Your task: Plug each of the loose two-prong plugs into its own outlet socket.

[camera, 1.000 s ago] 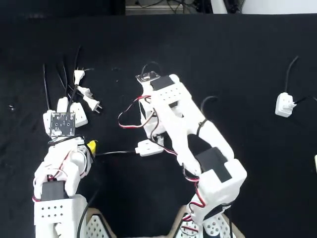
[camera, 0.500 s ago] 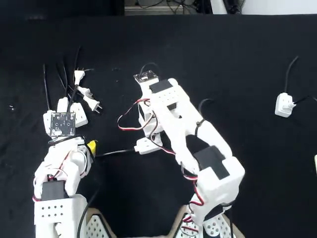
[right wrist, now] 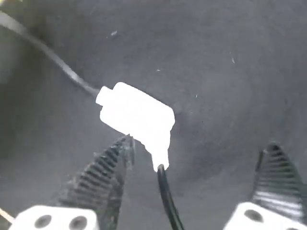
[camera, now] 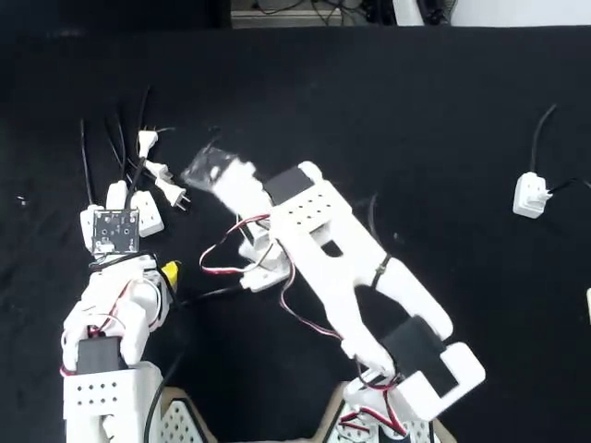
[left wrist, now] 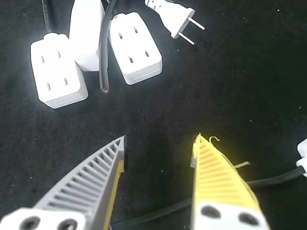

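Observation:
Three loose white two-prong plugs [camera: 159, 169] lie in a cluster at the table's left. Just below them are three white outlet sockets [camera: 148, 212]. In the left wrist view all three sockets [left wrist: 134, 52] and one loose plug [left wrist: 175, 19] lie ahead of my left gripper [left wrist: 158, 141], which is open and holds nothing. My right arm [camera: 305, 221] stretches from the front toward the plug cluster. My right gripper [right wrist: 200, 142] is open above a white socket block [right wrist: 136, 117] with cords leaving both ends. One finger stands beside the block; the jaws hold nothing.
A white socket block [camera: 266, 277] with a black cord lies partly under the right arm. Another socket [camera: 529, 196] with a plug in it sits at the far right. Black cords [camera: 88, 157] run back from the left cluster. The black cloth is open at centre back.
The right arm's wrist swung left toward the plug cluster. The socket block under it shifted slightly left. The left arm kept still.

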